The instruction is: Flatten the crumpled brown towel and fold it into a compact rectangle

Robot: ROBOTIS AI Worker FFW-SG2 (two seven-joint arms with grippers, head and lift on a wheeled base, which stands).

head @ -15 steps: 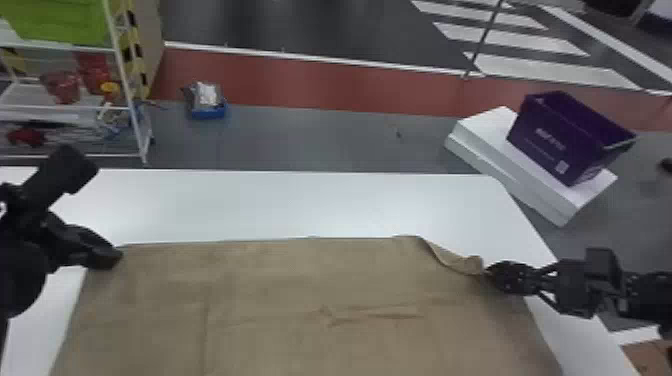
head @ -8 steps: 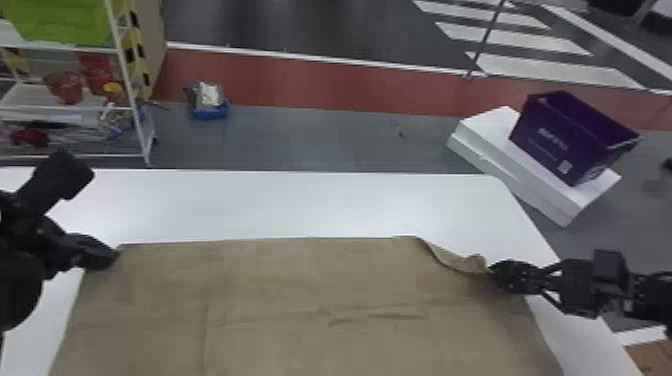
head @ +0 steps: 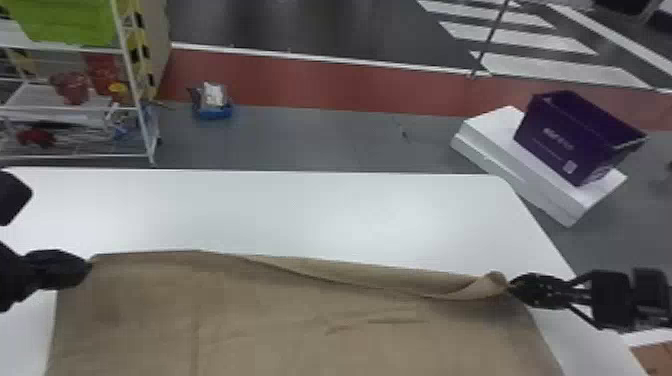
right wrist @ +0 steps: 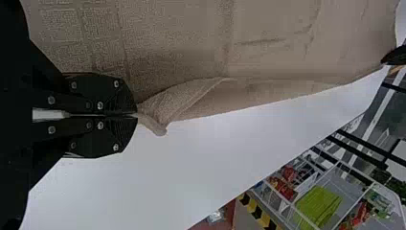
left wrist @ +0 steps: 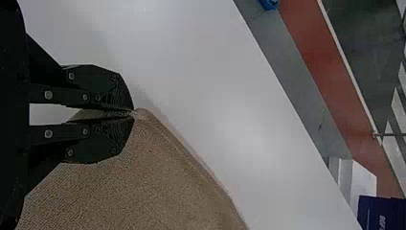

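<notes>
From where I stand, the brown woven-cloth towel lies spread over the near part of the smooth white table, lightly creased. At its far left corner, the black two-fingered left gripper has the cloth pinched; at the far right, the matching right gripper clenches a curled bit, and the edge beside it is turned over. Beyond the table, a deep purple plastic bin sits on flat white slabs to the right, and a white metal rack stands left.
</notes>
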